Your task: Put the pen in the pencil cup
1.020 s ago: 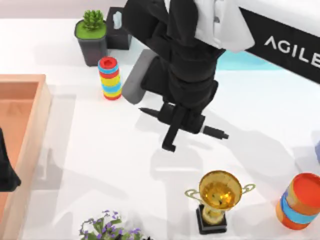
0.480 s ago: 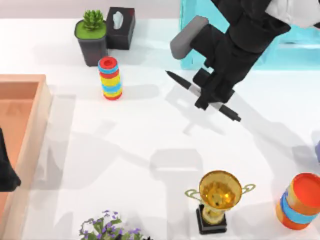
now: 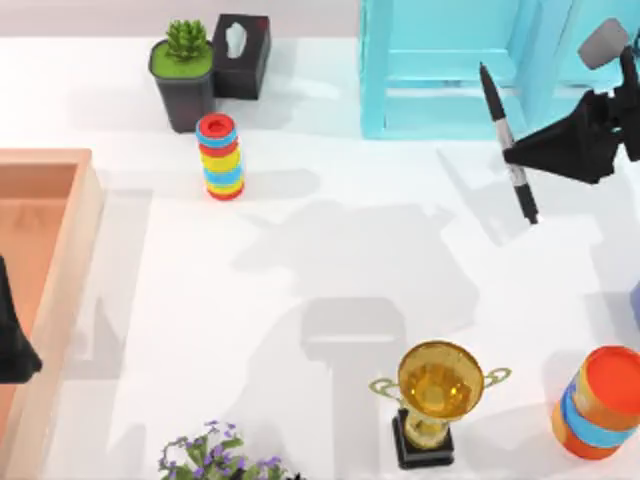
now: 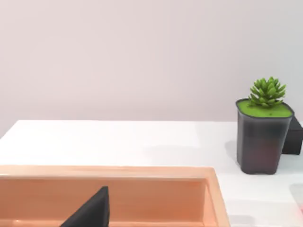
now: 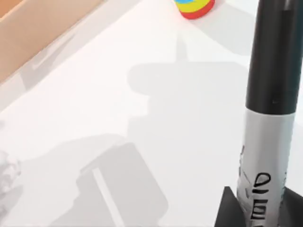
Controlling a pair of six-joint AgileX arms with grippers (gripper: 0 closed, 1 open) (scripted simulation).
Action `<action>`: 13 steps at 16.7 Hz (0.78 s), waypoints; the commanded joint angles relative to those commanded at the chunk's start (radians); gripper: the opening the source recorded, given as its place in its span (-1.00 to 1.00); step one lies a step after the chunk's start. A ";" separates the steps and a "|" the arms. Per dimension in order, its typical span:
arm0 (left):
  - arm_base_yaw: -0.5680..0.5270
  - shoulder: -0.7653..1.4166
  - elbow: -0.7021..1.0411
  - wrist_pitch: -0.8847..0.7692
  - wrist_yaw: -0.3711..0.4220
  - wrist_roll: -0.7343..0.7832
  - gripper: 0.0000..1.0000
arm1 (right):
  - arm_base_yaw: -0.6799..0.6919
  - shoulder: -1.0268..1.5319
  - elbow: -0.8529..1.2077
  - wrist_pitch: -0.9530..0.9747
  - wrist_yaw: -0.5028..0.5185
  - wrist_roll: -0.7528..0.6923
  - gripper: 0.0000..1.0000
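White counter [image 3: 330,300]: right tool [image 3: 520,152] at the far right holds the pen [image 3: 505,135] aloft, well apart from the pencil cup [image 3: 600,405] at near right. Pickup done; carry and drop left. Left tool [image 3: 12,340] parked, grip unclear.

pencil cup [image 3: 601,402] cut by the top view's right edge, flowers [image 3: 220,458] cropped at the bottom, left claw [image 3: 14,340] mostly off-frame

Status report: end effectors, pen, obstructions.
Right end effector shut on the pen, lifted near the table's right rear. Left end effector parked over the wooden tray. Pencil cup front right, trophy beside it, path open.
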 joint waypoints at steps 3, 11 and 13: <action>0.000 0.000 0.000 0.000 0.000 0.000 1.00 | -0.242 -0.082 -0.198 0.267 -0.289 -0.050 -1.00; 0.000 0.000 0.000 0.000 0.000 0.000 1.00 | -0.658 -0.302 -0.552 0.678 -0.678 -0.142 -1.00; 0.000 0.000 0.000 0.000 0.000 0.000 1.00 | -0.667 -0.309 -0.558 0.686 -0.686 -0.146 -1.00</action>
